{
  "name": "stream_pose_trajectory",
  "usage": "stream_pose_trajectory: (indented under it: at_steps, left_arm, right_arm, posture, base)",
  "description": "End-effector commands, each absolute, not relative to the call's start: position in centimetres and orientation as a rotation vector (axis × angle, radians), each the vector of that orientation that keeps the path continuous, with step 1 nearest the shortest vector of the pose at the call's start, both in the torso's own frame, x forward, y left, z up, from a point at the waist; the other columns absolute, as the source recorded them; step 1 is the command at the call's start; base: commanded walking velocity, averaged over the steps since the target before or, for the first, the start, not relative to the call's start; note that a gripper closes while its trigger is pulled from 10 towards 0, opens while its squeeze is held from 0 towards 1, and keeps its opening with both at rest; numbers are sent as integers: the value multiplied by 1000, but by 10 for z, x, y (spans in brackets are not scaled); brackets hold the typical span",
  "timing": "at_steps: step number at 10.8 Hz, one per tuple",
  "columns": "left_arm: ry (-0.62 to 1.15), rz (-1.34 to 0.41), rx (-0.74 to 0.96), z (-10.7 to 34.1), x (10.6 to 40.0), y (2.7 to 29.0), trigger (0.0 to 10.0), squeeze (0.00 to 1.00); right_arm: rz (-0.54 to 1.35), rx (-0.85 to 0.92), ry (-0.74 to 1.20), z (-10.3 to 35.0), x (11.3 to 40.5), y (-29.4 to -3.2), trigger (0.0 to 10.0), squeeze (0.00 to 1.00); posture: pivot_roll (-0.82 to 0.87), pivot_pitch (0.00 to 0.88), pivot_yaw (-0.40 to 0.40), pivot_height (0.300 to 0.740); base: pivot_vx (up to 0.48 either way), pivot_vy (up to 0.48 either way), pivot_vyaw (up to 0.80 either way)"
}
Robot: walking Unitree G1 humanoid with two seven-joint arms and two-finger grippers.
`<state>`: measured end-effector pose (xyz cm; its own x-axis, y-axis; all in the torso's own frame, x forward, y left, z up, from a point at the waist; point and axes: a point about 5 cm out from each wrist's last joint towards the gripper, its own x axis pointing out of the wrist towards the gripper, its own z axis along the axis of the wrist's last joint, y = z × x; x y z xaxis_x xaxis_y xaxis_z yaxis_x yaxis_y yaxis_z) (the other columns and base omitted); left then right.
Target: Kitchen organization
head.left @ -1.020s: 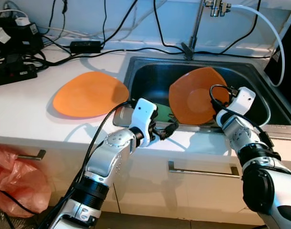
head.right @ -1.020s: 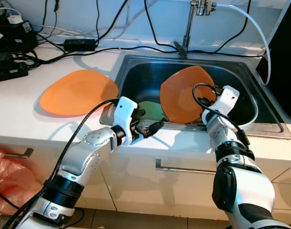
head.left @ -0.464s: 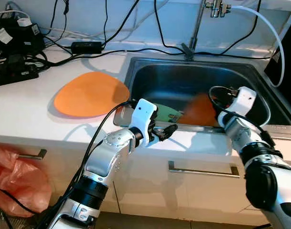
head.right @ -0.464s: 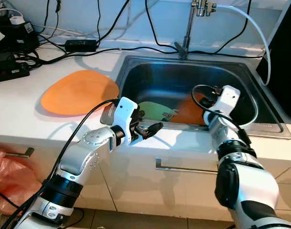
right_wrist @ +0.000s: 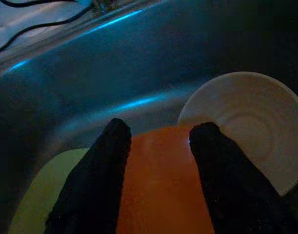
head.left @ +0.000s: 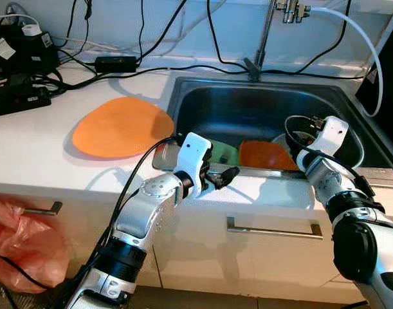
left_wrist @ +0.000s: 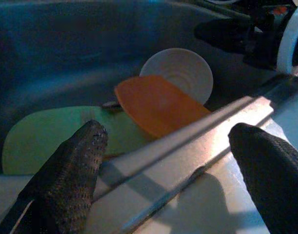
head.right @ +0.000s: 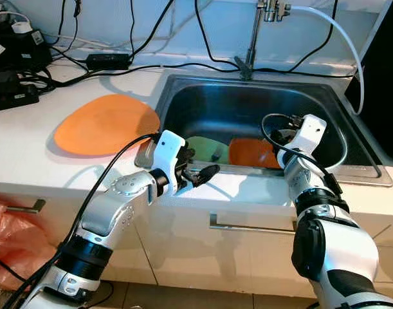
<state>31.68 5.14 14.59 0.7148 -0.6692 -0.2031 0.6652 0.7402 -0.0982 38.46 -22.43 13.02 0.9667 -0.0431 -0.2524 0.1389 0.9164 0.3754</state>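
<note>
Right gripper [right_wrist: 156, 161]: reaches into the sink from the robot's right. Its two black fingers are part open, with the orange plate showing in the gap between them. Whether the fingers touch the plate cannot be told; they do not look closed on it.
Left gripper [left_wrist: 163, 156]: fingers wide apart, holding nothing. It hovers over the front rim of the sink, pointing into the basin.
Orange plate [head.left: 267, 154]: lies low in the sink near the front wall, its edge overlapping the green plate.
Green plate [left_wrist: 51, 136]: flat on the sink floor, on the robot's left of the orange one.
White dish [right_wrist: 251, 122]: a small round saucer on the sink floor, just beside the orange plate.
Second orange plate [head.left: 122, 127]: lies flat on the white counter [head.left: 48, 167], left of the sink.
Sink [head.left: 215, 90]: steel basin with a tap [head.left: 264, 38] at the back.
Progress: judged early. One plate is out on the counter; three dishes remain in the sink, and neither gripper has a firm hold on anything.
Writing: none readable; no brands or labels on the dishes.
Surroundings: black cables [head.left: 119, 61] and power adapters at the counter's back left.
</note>
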Motion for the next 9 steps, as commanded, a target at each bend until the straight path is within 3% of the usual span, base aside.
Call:
stream_pose_trajectory:
  at_steps: [1,5,9]
  left_arm:
    - [155,-675,-25,157,321,57,10000,0]
    - [-93,-438,-159,181,330,81,10000,0]
    - [-213,-363,-117,182,317,103,10000,0]
  right_arm:
    - [-51,371,162,152,393,-223,10000,1000]
    - [107,207,-47,178,392,-210,10000,1000]
    - [231,102,-197,183,344,-195,10000,1000]
  posture:
    - [34,12,-4,740]
    - [14,0,1,740]
    - [-13,16,41,740]
  base:
    - [0,0,0]
    - [0,0,0]
    - [0,0,0]
